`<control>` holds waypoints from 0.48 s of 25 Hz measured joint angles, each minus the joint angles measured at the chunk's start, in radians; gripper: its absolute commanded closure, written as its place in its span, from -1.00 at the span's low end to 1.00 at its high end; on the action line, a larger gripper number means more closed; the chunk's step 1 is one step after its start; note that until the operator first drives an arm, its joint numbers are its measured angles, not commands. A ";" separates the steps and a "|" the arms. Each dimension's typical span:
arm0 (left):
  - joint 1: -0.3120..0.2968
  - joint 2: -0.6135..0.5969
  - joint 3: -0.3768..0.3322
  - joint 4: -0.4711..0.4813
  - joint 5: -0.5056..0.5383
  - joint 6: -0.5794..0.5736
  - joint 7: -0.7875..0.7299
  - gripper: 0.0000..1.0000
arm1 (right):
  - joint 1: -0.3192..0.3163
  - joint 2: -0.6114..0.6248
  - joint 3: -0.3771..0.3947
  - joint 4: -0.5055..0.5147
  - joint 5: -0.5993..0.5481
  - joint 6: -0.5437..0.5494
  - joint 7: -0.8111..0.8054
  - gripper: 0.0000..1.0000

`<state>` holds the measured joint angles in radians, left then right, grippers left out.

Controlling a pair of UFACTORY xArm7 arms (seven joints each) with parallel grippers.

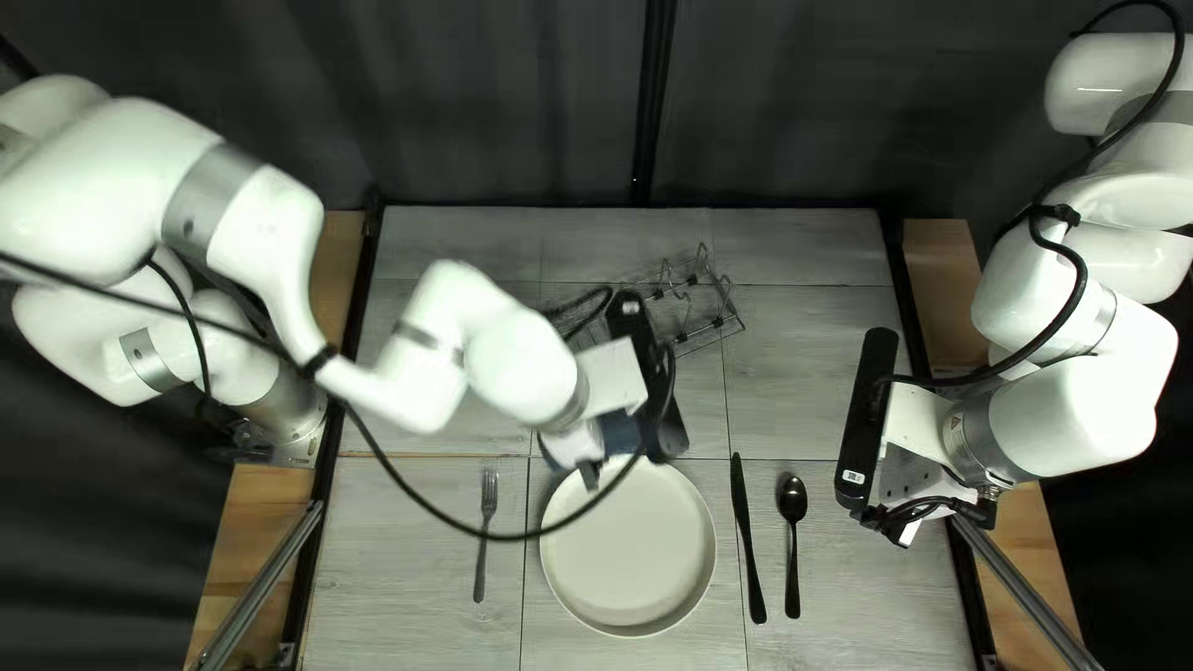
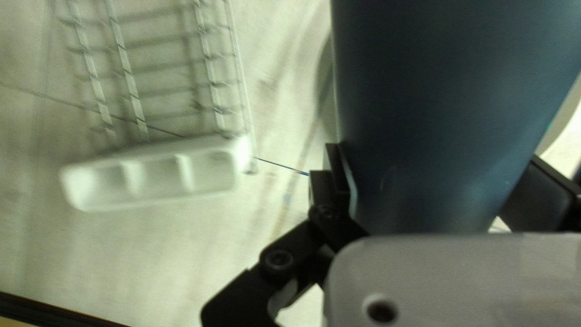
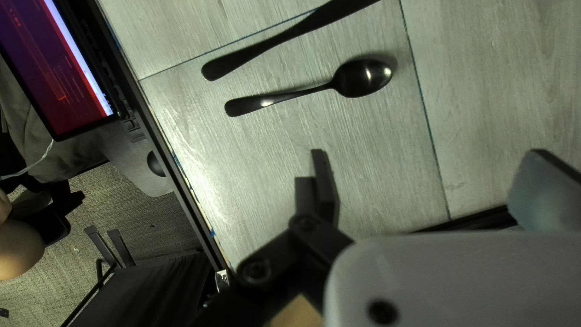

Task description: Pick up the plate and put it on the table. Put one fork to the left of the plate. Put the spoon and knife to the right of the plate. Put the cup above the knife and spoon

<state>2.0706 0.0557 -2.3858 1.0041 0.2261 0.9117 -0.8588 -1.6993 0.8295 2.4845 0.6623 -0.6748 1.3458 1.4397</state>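
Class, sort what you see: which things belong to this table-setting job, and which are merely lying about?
Job:
- plate
- fork
- knife
- spoon
- cup, in the left pincer

Lying about:
- wire rack
- white compartmented holder
- screen beyond the table

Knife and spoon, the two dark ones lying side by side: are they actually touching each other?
Apart. The right wrist view shows a strip of bare tabletop running the whole way between the knife and the spoon.

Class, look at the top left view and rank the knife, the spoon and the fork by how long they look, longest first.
1. Knife
2. Spoon and fork: too alike in length to rank.
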 measured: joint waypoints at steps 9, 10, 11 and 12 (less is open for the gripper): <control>0.053 -0.267 -0.059 0.035 -0.282 -0.213 0.048 1.00 | 0.000 0.000 0.000 0.000 0.000 0.000 0.000 -1.00; 0.065 -0.290 -0.072 0.037 -0.309 -0.235 0.063 1.00 | 0.000 0.000 0.000 0.000 0.000 0.000 0.000 -1.00; 0.074 -0.307 -0.082 0.038 -0.329 -0.251 0.074 1.00 | 0.000 0.000 0.000 0.000 0.000 0.000 0.000 -1.00; 0.081 -0.322 -0.092 0.039 -0.348 -0.267 0.082 1.00 | 0.000 0.000 0.000 0.000 0.000 0.000 0.000 -1.00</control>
<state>2.1514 -0.2662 -2.4779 1.0430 -0.1220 0.6452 -0.7769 -1.6993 0.8295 2.4845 0.6623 -0.6748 1.3458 1.4397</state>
